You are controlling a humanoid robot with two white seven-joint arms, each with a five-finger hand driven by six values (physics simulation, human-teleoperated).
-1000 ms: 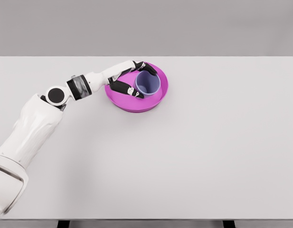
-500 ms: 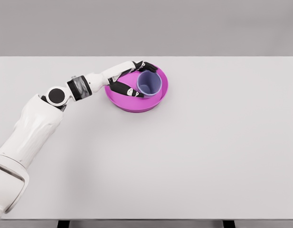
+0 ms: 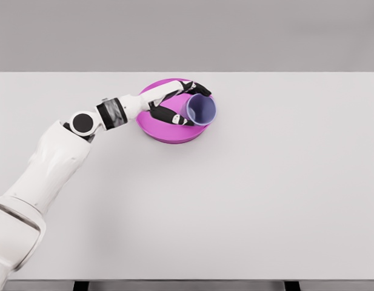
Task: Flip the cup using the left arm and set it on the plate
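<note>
A translucent lavender cup (image 3: 202,110) is over the right edge of the magenta plate (image 3: 165,131), tilted so its open mouth faces up and to the right. My left hand (image 3: 196,107) reaches in from the left across the plate. Its dark fingers (image 3: 197,90) curl over the cup's far side and the thumb (image 3: 174,118) lies along its near side, so the hand is shut on the cup. Whether the cup's base touches the plate is hidden. The right arm does not show.
The white table (image 3: 265,194) spreads wide around the plate, which sits near its far edge, left of centre. My left forearm (image 3: 114,112) lies low over the table to the plate's left.
The left hand has slid to the right across the plate, carrying the cup from the plate's middle to its right edge. The cup has tipped from upright to a tilt.
</note>
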